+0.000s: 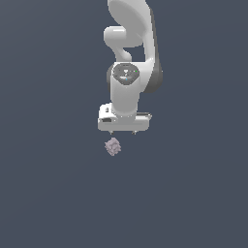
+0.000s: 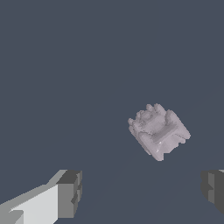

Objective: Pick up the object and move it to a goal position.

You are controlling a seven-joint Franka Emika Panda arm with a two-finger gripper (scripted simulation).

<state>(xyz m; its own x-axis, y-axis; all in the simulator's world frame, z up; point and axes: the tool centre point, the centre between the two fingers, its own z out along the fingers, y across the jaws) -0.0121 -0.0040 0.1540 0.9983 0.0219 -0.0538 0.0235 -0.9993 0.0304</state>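
While the gripper (image 1: 123, 131) hangs with its fingers (image 2: 70, 192) spread wide and nothing between them, the object (image 1: 113, 146) lies on the dark ground beyond the fingertips, off the line joining them and untouched. Step in hand looks like the approach. Next move likely calls for centring over the lump, then descending before any pinch.

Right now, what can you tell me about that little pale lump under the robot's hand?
The lump is small, pale lilac-grey and knobbly, with blocky ridges and a groove across one face, matte like plaster. It lies tilted on the plain dark floor, whole and alone. Nothing touches it: the gripper hangs above it with jaws wide apart, the lump sitting off to one side of their gap.
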